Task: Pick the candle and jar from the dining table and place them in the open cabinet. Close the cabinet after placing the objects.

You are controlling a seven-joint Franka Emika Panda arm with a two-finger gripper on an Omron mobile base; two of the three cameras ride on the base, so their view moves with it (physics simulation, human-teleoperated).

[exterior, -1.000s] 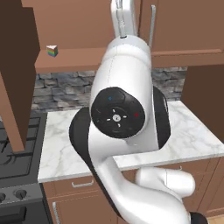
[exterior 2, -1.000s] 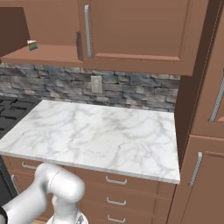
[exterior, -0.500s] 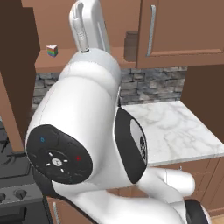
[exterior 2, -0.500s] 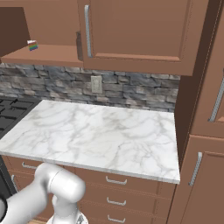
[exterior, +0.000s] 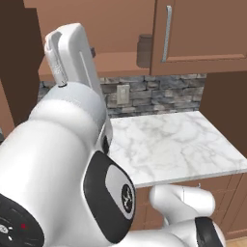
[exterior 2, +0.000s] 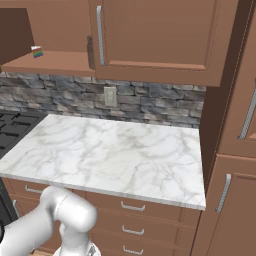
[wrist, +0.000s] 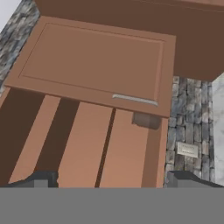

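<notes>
Evenly and softly lit throughout, rendered, without glare or hard highlights. Dimmest in the dark brown strips between the wooden panels, just beyond the claw (wrist: pixel 111 179). No visible shadow under the shelf (exterior: pixel 116 65) on the stone backsplash (exterior 2: pixel 150 102). Slightly coarse, blocky at edges; no motion blur, no edge distortion.
</notes>
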